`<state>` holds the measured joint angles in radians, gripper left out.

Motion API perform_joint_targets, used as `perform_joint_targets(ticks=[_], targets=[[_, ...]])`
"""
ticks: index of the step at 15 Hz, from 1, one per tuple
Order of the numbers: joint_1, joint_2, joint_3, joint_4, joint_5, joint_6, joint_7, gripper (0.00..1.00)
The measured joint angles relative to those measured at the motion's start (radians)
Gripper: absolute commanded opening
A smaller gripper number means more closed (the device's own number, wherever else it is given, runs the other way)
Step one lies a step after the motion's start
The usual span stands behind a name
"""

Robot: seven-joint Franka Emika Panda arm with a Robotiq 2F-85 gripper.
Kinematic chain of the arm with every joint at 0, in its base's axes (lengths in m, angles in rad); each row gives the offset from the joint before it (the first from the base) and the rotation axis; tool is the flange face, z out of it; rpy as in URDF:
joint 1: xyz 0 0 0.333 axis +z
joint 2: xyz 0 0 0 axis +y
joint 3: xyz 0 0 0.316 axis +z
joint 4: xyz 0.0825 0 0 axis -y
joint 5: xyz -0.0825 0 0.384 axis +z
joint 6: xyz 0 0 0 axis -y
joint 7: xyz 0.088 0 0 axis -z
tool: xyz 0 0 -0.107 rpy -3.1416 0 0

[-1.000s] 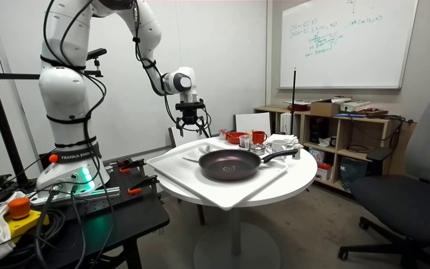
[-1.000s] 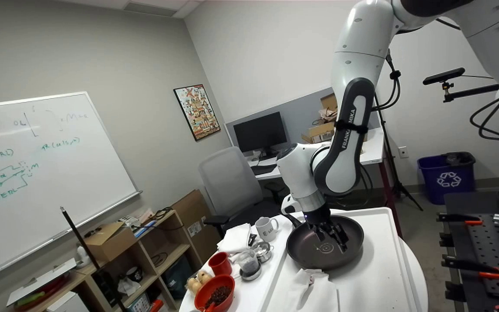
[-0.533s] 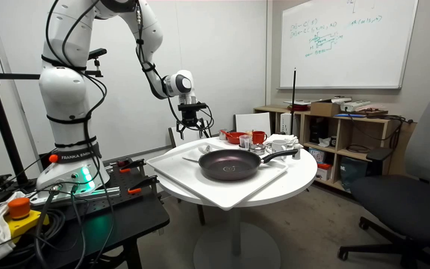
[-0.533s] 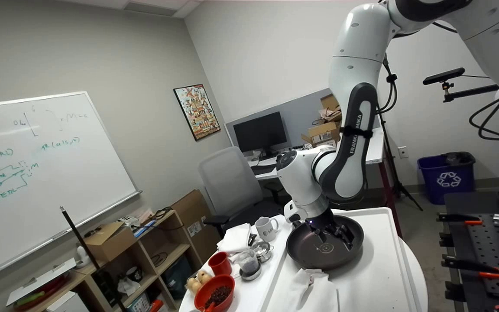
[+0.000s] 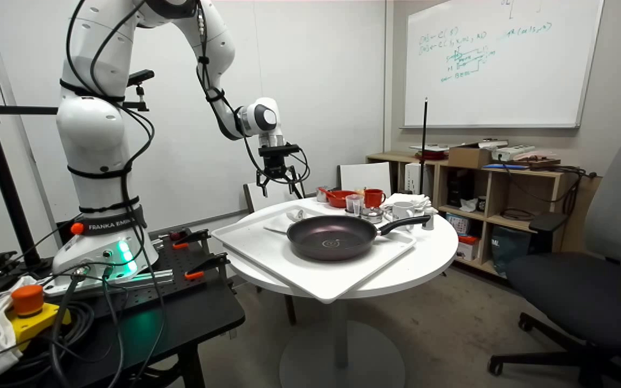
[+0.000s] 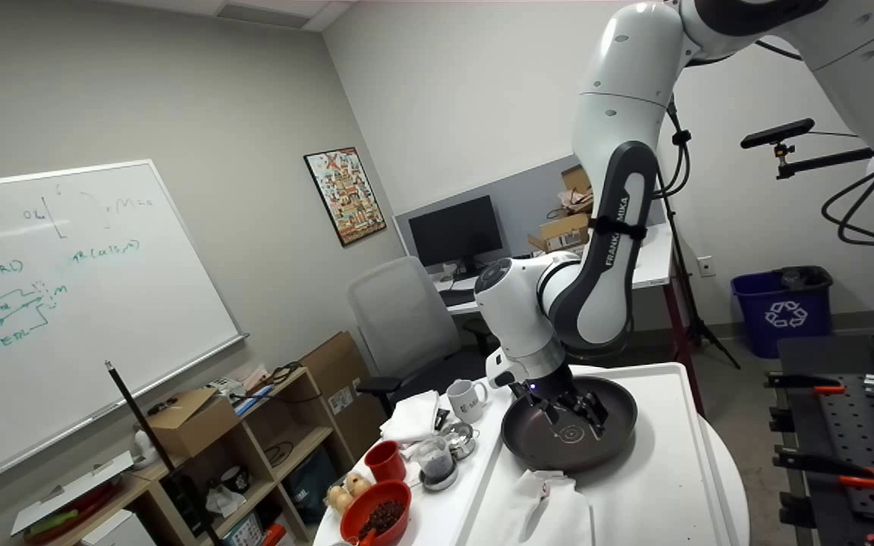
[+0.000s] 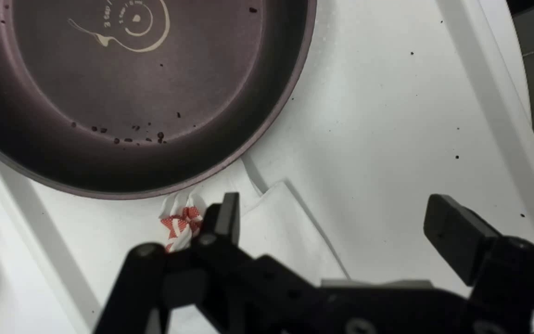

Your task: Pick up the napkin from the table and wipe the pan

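The dark frying pan sits on a white tray on the round white table, its handle pointing away from the robot base. It also shows in an exterior view and in the wrist view, with dark crumbs inside. A white folded napkin with a red-and-white bow lies on the tray against the pan; it shows in both exterior views, partly behind the pan in one of them. My gripper is open and empty, in the air above the napkin and tray; it shows in both exterior views.
The white tray has a raised rim and scattered crumbs. Beside it stand a white mug, a red cup, a red bowl of dark bits, glass and metal containers, and a stack of white cloths.
The gripper dipped a little half a second ago and is slightly higher again now. It stays open. The pan and napkin have not moved.
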<state>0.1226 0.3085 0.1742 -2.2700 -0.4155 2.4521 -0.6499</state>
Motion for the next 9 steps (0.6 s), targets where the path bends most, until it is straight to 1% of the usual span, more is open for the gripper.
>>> perform_joint_targets(ticks=[4, 9], targets=[[-0.010, 0.004, -0.001, 0.003, 0.006, 0.009, 0.000, 1.00], [-0.025, 0.044, 0.003, 0.035, 0.040, 0.036, -0.026, 1.00]])
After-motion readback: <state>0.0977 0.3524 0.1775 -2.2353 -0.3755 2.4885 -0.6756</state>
